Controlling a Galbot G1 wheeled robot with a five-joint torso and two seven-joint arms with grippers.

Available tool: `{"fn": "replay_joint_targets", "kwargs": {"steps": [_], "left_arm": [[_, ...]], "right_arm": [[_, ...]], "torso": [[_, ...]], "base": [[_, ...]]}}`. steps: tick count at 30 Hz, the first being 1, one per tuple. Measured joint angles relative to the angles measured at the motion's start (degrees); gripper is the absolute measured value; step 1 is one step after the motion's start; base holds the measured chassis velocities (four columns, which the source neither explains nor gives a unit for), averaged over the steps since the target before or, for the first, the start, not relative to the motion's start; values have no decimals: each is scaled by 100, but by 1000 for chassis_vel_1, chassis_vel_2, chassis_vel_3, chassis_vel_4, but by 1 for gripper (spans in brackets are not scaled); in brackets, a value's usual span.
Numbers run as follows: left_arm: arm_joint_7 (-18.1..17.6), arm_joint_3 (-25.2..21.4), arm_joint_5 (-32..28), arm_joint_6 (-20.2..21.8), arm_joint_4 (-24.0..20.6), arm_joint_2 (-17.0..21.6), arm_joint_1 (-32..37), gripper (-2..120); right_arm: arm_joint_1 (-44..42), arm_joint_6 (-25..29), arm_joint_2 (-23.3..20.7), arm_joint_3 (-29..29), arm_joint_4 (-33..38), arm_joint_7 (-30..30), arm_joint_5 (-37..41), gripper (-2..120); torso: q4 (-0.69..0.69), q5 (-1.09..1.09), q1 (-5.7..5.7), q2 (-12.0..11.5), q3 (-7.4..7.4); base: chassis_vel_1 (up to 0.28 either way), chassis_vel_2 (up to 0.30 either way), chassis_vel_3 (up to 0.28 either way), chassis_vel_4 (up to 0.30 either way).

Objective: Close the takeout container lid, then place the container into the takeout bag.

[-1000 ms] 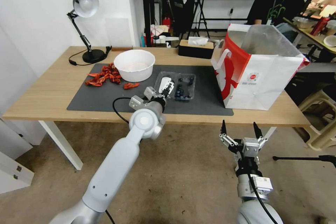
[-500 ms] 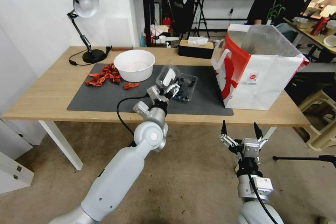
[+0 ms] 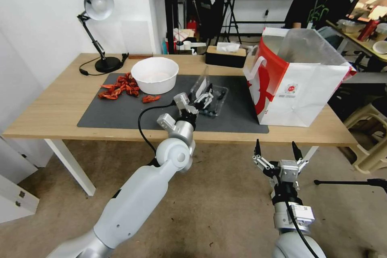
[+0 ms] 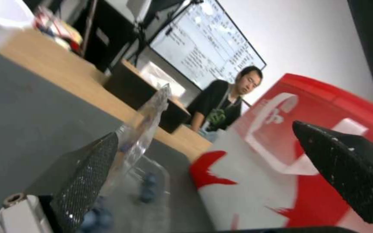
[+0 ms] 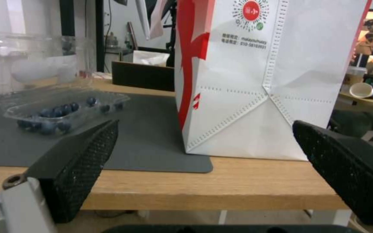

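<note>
The takeout container (image 3: pixel 216 100) lies on the grey mat, dark berries showing in its tray (image 5: pixel 61 108). Its lid (image 3: pixel 200 84) stands almost upright on the hinge, white sticker facing left. My left gripper (image 3: pixel 204 99) is open at the lid's base, and one finger (image 4: pixel 87 174) presses against the lid (image 4: pixel 150 113). The takeout bag (image 3: pixel 298 84) stands open to the right of the container, with its red side (image 4: pixel 324 106) towards it. Below the table's front edge my right gripper (image 3: pixel 277 152) hangs open and holds nothing; its wrist view faces the bag (image 5: pixel 260 81).
A white bowl (image 3: pixel 155 74) and red crayfish shells (image 3: pixel 121 86) sit on the mat's left half. Behind the container stands a black-and-wood tissue box (image 3: pixel 225 55), and a desk lamp (image 3: pixel 98 32) is at the far left. Bare mat separates the container from the bag.
The lid has swung from lying flat open to nearly upright. My left gripper moved right and forward, pushing it up. The right arm has not moved.
</note>
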Motion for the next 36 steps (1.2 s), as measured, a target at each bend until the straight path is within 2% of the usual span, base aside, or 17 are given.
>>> {"fn": "replay_joint_targets", "kwargs": {"steps": [5,14,17,18,21,24,28,29,30,32,34,36], "left_arm": [[-242,39,-776,292,-249,7,-77,100],[-571,115,-1573,606,-228,16,-331,100],[-953,112,-2196,785,-54,-55,-588,100],[-953,112,-2196,785,-54,-55,-588,100],[-1345,87,-2613,954,64,-114,-731,99],[-1514,78,-2718,1038,128,-146,-766,99],[-1798,70,-2797,1129,257,-206,-791,93],[-1832,69,-2796,1134,300,-211,-793,87],[-1832,69,-2796,1134,300,-211,-793,87],[-1862,66,-2791,1135,336,-212,-794,79],[-1923,61,-2772,1134,354,-211,-794,67],[-1932,61,-2768,1134,354,-209,-794,66]], "right_arm": [[-22,0,5,25,17,-2,-5,100],[-47,0,9,41,41,-6,-14,100],[-70,0,12,47,79,-8,-15,100],[-70,0,12,47,79,-8,-15,100],[-75,-4,11,50,108,-9,1,100],[-62,-16,5,51,109,-9,29,100],[38,-106,-35,57,140,-9,208,100],[94,-150,-56,60,156,-9,297,100],[94,-150,-56,60,156,-9,297,100],[182,-225,-89,63,165,-8,426,100],[377,-366,-161,63,170,3,676,100],[427,-409,-182,63,171,7,754,100]], "torso": [[0,0,0,0,0],[0,0,0,0,0],[0,0,1,-1,0],[0,0,1,-1,0],[0,0,1,-1,0],[0,0,1,-1,0],[0,0,1,-1,0],[0,0,1,-1,0],[0,0,1,-1,0],[0,0,1,-1,0],[0,0,1,-1,0],[0,0,1,-1,0]], "base": [[0,0,0,0],[0,0,0,0],[0,0,0,0],[0,0,0,0],[0,0,0,0],[0,0,0,0],[0,0,0,0],[0,0,0,0],[0,0,0,0],[0,0,0,0],[0,0,0,0],[0,0,0,0]]}}
